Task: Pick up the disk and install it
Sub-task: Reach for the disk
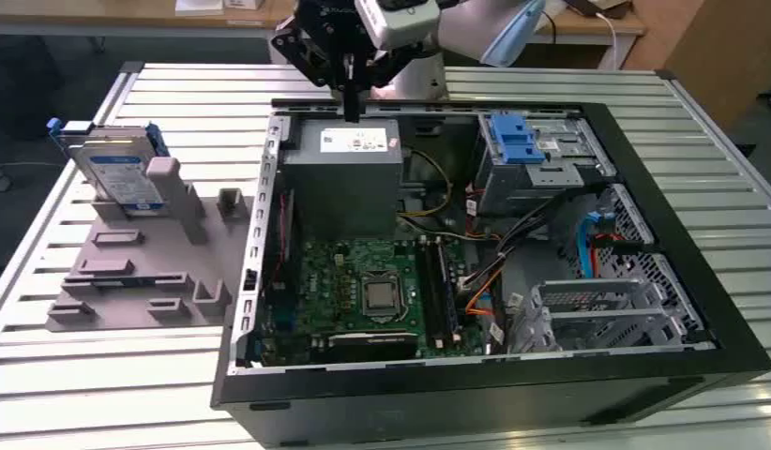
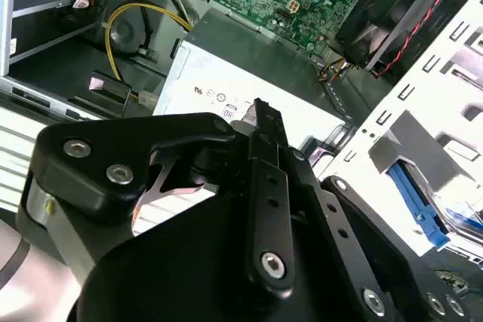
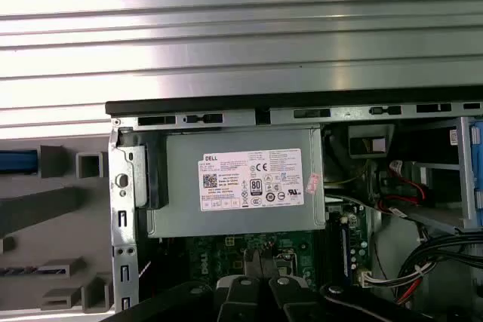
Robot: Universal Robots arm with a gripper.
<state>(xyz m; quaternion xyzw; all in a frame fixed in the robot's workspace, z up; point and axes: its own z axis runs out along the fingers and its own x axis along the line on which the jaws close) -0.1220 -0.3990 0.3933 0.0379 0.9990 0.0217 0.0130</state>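
While the tool [image 1: 351, 108] hangs over the rear edge of the open computer case [image 1: 486, 398], its fingers are drawn together to a narrow close and hold nothing. In the exterior view the fingertips point down just above the grey power-supply box [image 1: 348, 155], near that box's white sticker, with a gap visible between tool and box. In the first wrist view the box lies directly beyond the closed fingers [image 3: 255, 265], and the green motherboard [image 3: 249, 250] sits beside it inside the case.

The disk [image 1: 120, 169] is outside the case, well apart from the tool. It stands on edge at the far end of a grey fixture [image 1: 148, 277], its white-and-blue label facing outward and its blue carrier bracket showing along the top and sides. The fixture lies flat on the slatted metal bench [image 1: 85, 384], just beside the case on the exterior view's left.

Inside the case, on the exterior view's right, a metal drive cage [image 1: 542, 164] carries a blue latch on top. Cables run between the cage and the motherboard.
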